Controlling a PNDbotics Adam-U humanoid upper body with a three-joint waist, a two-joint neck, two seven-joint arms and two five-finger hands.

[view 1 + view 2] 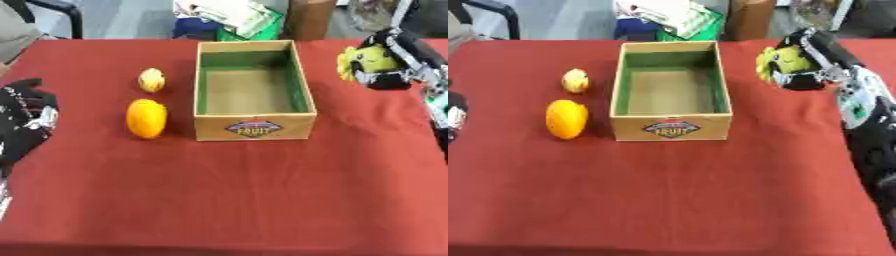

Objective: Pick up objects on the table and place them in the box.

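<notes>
Here, right robot hand (798,67) clasps a yellow-green fruit (779,61).

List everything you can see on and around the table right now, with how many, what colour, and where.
Box: one, cardboard with green inner walls and a fruit label on the front, middle of the table, nothing in it.
Orange fruit: one, orange, on the cloth left of the box, near its front corner.
Small yellow fruit: one, pale yellow, on the cloth left of the box, behind the orange fruit.
Yellow object: one, yellow, held above the table to the right of the box.
Tablecloth: one, red, covering the table.
Clutter: white and green, beyond the far edge.
Left robot hand: black, at the left edge, fingers relaxed.
Right robot hand: black and silver, upper right, curled round the yellow object.
</notes>
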